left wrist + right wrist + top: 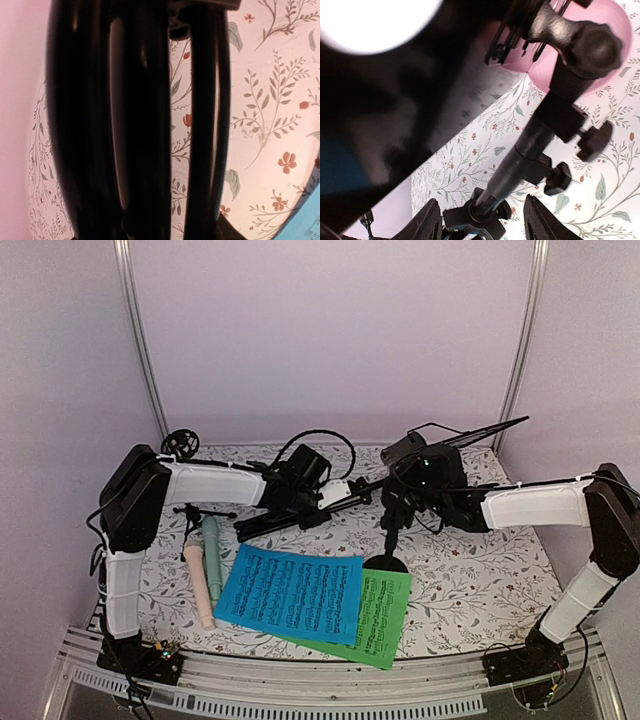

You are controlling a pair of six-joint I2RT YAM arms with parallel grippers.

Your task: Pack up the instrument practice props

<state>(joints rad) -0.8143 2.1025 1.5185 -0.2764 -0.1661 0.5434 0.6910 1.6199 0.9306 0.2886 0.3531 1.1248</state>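
The black music rack (470, 435) hangs tilted above the table at the back, and its pole and folded tripod legs (300, 512) run down to the left. My left gripper (305, 488) lies along the legs and looks shut on them. In the left wrist view the black leg tubes (145, 125) fill the frame and hide the fingers. My right gripper (402, 502) is open, and its fingers (427, 222) straddle the pole (530, 145) by the leg hub. The blue sheet (290, 590) overlaps the green sheet (388, 625). The mint microphone (212, 552) and pink microphone (200, 588) lie at the left.
One small black mic support (202, 512) stands by the microphones and another (180, 443) at the back left corner. A black round foot (386, 562) rests beside the green sheet. A round pink plate (615, 25) lies under the rack. Walls close the back and sides.
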